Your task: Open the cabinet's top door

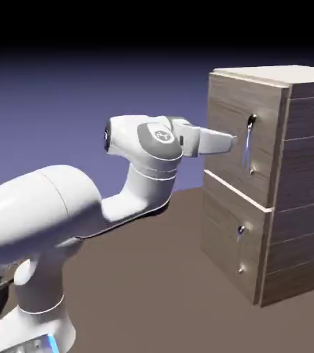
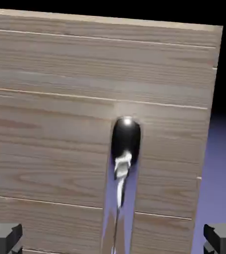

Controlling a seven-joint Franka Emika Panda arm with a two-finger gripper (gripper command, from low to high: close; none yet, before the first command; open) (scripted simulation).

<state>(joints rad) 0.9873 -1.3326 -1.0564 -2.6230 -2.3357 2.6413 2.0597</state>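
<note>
The cabinet stands at the exterior view's right, wood-grained with a pale top. Its top door is the upper front panel and carries a long vertical silver bar handle. My gripper reaches level from the left, its tip just short of that handle at mid-height. In the hand view the top door fills the picture. The handle runs down from its dark mount toward the bottom edge, between my two fingertips. The gripper is open wide, with the fingers apart from the bar on both sides.
Below the top door sits the second front panel with its small handle. The brown table spreads in front of the cabinet. My arm's white elbow and base fill the lower left of the exterior view.
</note>
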